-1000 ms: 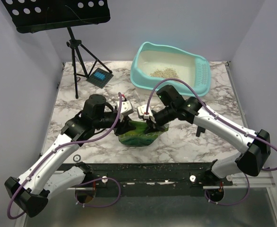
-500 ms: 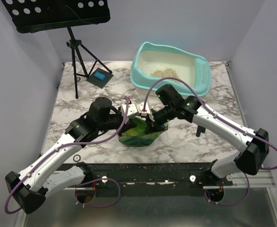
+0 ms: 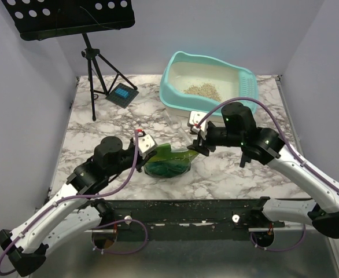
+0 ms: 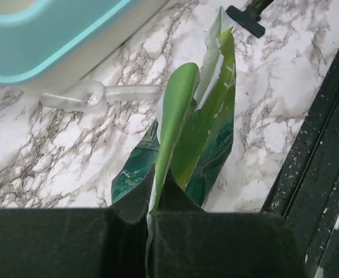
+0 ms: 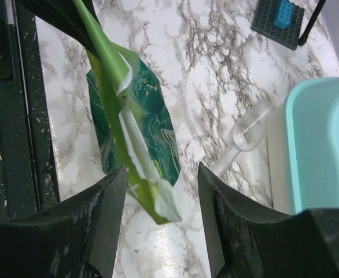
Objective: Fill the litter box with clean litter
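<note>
The green bag (image 3: 168, 163) stands on the marble table between both arms. My left gripper (image 3: 155, 152) is shut on the left end of the bag's top edge, and the left wrist view shows the green bag (image 4: 198, 127) pinched between the fingers. My right gripper (image 5: 161, 214) is open; the bag's torn top corner (image 5: 158, 197) hangs between its fingers, untouched. The turquoise litter box (image 3: 168, 87) sits at the back right with a small pile of clean litter (image 3: 201, 90) inside.
A clear plastic scoop (image 5: 247, 136) lies between the bag and the litter box. A black music-stand tripod (image 3: 94, 63) and a small dark plate with a blue block (image 3: 122, 94) stand at the back left. A black rail (image 3: 187, 209) runs along the table's near edge.
My right gripper has opened, let go of the bag's top and drawn back to the right. My left gripper has shut on the bag's top edge and pulled left.
</note>
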Action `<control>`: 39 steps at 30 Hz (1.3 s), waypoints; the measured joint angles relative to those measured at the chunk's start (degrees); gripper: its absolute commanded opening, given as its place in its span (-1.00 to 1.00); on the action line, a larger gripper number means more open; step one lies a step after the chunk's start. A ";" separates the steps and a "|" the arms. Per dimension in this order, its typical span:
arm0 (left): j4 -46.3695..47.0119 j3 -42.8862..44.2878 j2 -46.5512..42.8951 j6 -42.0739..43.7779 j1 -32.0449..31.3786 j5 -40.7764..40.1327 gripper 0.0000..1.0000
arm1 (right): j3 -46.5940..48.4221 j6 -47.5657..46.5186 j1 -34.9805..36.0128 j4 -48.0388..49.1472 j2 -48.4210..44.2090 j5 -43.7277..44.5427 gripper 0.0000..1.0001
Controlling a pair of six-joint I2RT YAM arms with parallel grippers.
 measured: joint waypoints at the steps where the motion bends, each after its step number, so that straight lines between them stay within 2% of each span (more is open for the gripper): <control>1: 0.96 -1.18 -1.03 -0.46 -0.04 -1.09 -1.00 | -0.46 0.26 0.02 0.04 -1.25 0.74 0.04; 2: 2.10 -2.40 -2.01 -0.76 -0.17 -1.97 -1.00 | -0.85 0.55 0.02 -0.04 -2.16 1.03 -0.09; 3: 2.97 -3.39 -2.78 -0.94 -0.26 -2.49 -1.00 | -1.11 0.76 0.02 -0.11 -2.80 1.18 -0.35; 6: 7.17 -7.39 -6.16 -1.62 -0.26 -3.67 -1.00 | -1.11 1.18 0.09 -0.22 -2.84 1.18 -0.64; 7: 7.98 -8.15 -6.80 -1.81 -0.26 -3.82 -1.00 | -0.90 1.36 0.09 -0.50 -2.34 1.14 -0.67; 8: 8.79 -8.76 -7.39 -2.03 -0.28 -3.98 -1.00 | -0.44 1.42 0.09 -0.90 -1.55 0.96 -0.54; 9: 9.33 -8.96 -7.58 -2.16 -0.37 -4.07 -1.00 | 0.22 1.40 0.09 -1.25 -0.52 0.74 -0.17; 10: 9.97 -9.05 -7.58 -2.32 -0.50 -4.26 -1.00 | 0.92 1.40 0.11 -1.49 0.57 0.44 0.03; 12: 10.56 -9.05 -7.45 -2.56 -0.61 -4.44 -1.00 | 2.27 1.64 0.11 -2.03 2.71 0.02 0.18; 23: 10.62 -5.88 -3.37 -2.40 -1.92 -4.81 -1.00 | 7.17 -0.11 0.11 -2.51 8.15 -0.81 0.22; 39: 9.53 -4.20 -1.68 -1.25 -2.89 -5.46 -1.00 | 7.48 -2.10 0.11 -3.15 11.19 -0.92 0.22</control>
